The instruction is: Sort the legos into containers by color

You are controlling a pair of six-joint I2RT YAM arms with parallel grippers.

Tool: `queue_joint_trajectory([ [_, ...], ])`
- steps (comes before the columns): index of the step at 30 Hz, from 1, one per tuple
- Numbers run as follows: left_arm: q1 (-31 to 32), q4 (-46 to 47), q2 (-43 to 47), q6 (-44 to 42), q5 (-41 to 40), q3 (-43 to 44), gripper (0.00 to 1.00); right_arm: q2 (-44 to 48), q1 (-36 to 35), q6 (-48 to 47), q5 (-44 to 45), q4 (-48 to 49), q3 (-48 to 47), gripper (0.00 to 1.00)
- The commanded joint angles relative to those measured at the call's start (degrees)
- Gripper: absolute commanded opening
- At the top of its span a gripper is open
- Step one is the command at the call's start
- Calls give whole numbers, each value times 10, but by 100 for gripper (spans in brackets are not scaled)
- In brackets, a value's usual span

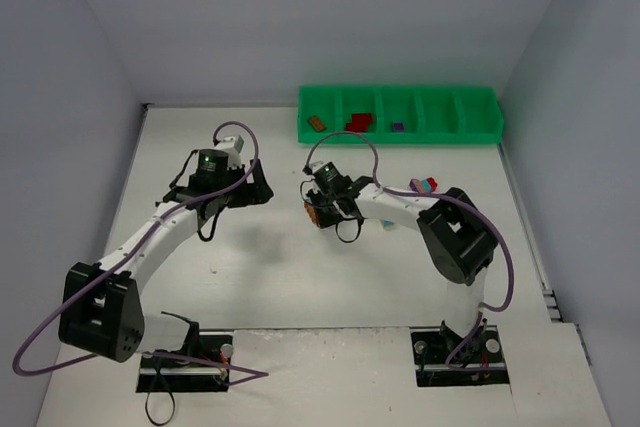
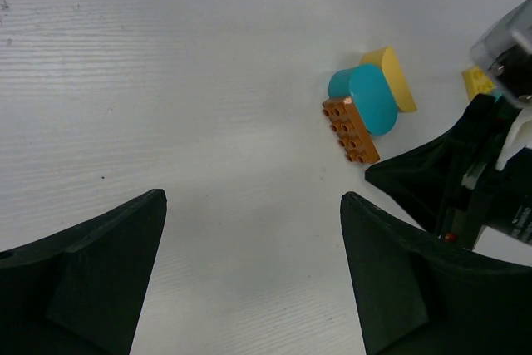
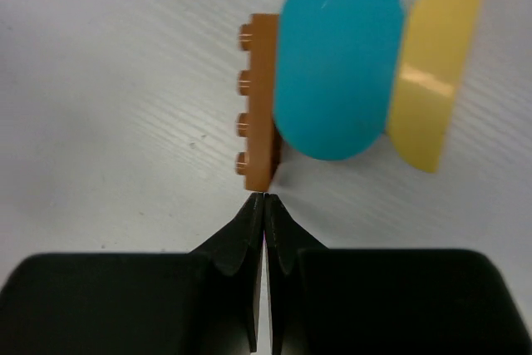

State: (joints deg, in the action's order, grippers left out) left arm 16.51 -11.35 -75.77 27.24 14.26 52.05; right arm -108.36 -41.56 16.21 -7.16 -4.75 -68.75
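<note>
A stack of legos lies on the white table: a brown brick [image 3: 264,97] joined to a rounded light blue piece [image 3: 337,60] and a yellow piece [image 3: 436,64]. My right gripper [image 3: 263,199] is shut and empty, its tips at the near end of the brown brick. The stack also shows in the left wrist view, brown [image 2: 351,129], blue [image 2: 370,97] and yellow [image 2: 391,76]. My left gripper [image 2: 249,239] is open and empty over bare table, left of the stack. In the top view the left gripper [image 1: 262,187] and right gripper [image 1: 318,209] face each other.
The green tray [image 1: 400,97] stands at the back, holding a brown brick [image 1: 317,124], red bricks [image 1: 358,123] and a purple brick [image 1: 398,127] in its left three compartments. Another mixed stack [image 1: 425,186] lies beside the right arm. A small yellow brick [image 2: 478,82] lies behind the right gripper.
</note>
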Motion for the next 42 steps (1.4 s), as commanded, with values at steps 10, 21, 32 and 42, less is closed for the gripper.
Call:
queue_joint_trajectory([
  [10, -3, -16, 40, -18, -49, 8, 79, 27, -34, -71, -15, 15, -72, 0],
  [21, -3, -12, 34, -24, -41, 14, 79, 96, 67, -329, -44, 4, -83, 43],
  [32, -3, -14, 40, -30, -53, 16, 79, 50, 63, -289, -84, -102, -90, 0],
  [42, -3, -11, 49, -28, -58, 14, 79, 8, 17, -239, -85, -12, -38, 0],
])
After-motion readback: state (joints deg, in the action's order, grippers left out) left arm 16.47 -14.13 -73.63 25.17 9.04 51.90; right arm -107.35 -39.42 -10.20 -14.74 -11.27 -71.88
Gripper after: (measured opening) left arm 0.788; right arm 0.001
